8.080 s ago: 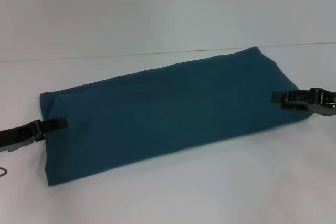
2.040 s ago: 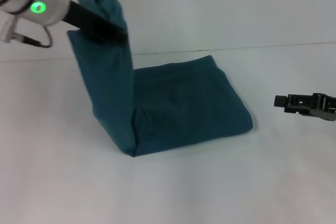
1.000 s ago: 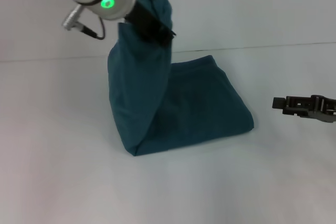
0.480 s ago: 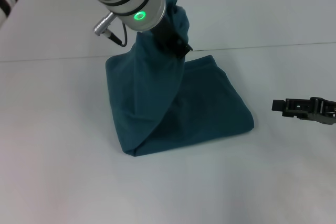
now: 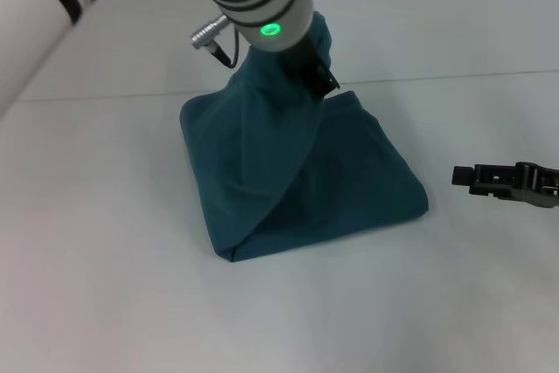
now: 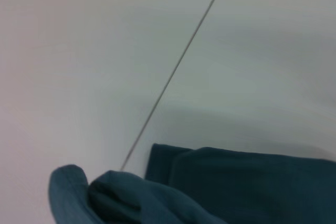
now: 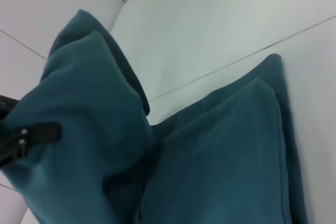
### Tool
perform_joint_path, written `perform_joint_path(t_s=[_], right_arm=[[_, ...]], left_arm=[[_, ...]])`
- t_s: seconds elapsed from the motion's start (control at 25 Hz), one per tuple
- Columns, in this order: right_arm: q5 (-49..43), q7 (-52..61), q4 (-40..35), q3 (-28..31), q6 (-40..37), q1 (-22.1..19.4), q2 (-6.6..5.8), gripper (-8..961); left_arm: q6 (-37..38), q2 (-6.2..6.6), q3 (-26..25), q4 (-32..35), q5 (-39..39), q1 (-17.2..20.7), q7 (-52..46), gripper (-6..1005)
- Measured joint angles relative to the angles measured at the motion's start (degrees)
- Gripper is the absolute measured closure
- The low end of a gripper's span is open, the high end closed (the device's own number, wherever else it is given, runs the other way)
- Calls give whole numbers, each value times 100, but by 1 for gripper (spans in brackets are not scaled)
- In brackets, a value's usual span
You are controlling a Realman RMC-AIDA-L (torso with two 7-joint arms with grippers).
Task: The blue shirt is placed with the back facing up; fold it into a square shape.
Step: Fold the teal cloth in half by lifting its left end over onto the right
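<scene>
Jaws, left: the left gripper [image 5: 316, 74] is clamped on a bunched end of the blue shirt [image 5: 349, 176], held up above the far edge of the cloth, near the middle of the table [image 5: 105, 286].
Jaws, right: the right gripper [image 5: 461, 176] sits low by the table at the right side, holding nothing; whether its jaws are apart or together cannot be told.
Shirt, lifted part: cloth hangs from the left jaws in a slanting drape, running down to the near left corner of the bundle; a rounded tuft pokes up past the jaws.
Shirt, flat part: the rest lies folded on the table, plain teal side showing, roughly four-sided, with a soft fold edge along the right and a near edge running up toward the right corner.
Edges, right wrist view: two layered edges of the folded shirt [image 7: 231, 156] show, one set just inside the other, ending in a far corner by the seam line in the table; the left gripper [image 7: 31, 135] shows as a dark bar against the raised cloth.
Edges, left wrist view: a folded corner of the shirt [image 6: 247, 182] lies right beside the seam line.
Open room: wide bare table to the left and in front of the shirt; a clear gap between the shirt's right corner and the right gripper.
</scene>
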Motion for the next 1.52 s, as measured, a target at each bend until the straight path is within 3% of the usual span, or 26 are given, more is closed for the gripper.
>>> perform_joint_path(t_s=[0.04, 0.08, 0.2, 0.36, 0.6, 0.92, 1.52], right_arm=[[0, 0, 0, 1, 1, 0, 0, 328], [0, 0, 0, 0, 0, 0, -1, 328], [-29, 0, 0, 0, 13, 4, 0, 328], [-64, 0, 0, 0, 33, 11, 16, 328], [-70, 0, 0, 0, 50, 17, 25, 327], [-71, 0, 10, 0, 62, 36, 35, 328], [-72, 1, 21, -9, 70, 65, 43, 328]], left_arm=[[0, 0, 0, 0, 0, 0, 0, 930], [-220, 0, 471, -13, 71, 30, 25, 930], [-424, -1, 1028, -91, 86, 37, 55, 930], [-555, -23, 1405, -403, 87, -100, 37, 930], [-606, -41, 1343, -553, 19, -161, 42, 929], [-224, -44, 868, -764, -352, -334, -210, 929], [-429, -29, 724, -1114, -268, -544, -908, 930]])
